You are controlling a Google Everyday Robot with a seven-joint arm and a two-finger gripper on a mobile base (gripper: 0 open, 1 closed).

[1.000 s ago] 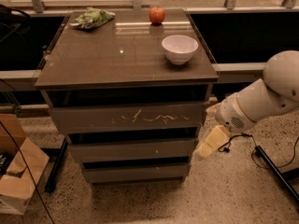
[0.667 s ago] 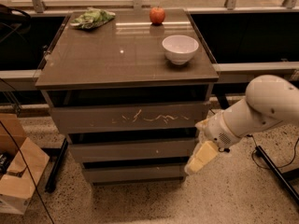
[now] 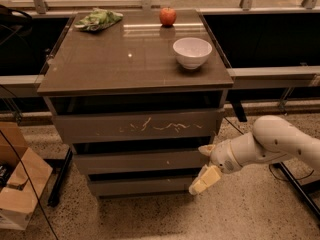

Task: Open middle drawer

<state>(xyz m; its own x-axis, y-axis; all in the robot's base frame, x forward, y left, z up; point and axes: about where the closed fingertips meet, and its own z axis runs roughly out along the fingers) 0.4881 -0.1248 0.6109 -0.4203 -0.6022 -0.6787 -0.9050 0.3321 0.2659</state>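
The middle drawer [image 3: 135, 162] is the plain grey-brown front under the scratched top front [image 3: 150, 126] and looks pushed in, flush with the others. My gripper [image 3: 204, 164] is at the cabinet's right front corner, level with the right end of the middle drawer. Its two cream fingers are spread apart, one at the drawer's upper edge and one [image 3: 204, 179] near the lower front. It holds nothing. My white arm [image 3: 275, 144] reaches in from the right.
On the cabinet top are a white bowl [image 3: 192, 52], a red apple [image 3: 168, 16] and a green bag [image 3: 97, 20]. The third drawer front [image 3: 140, 186] is below. A cardboard box [image 3: 17, 184] and cables are on the floor at the left; a stand leg [image 3: 295, 184] is at the right.
My gripper has moved left and down, from beside the cabinet to its right front corner at the middle drawer's height. The drawers have not moved.
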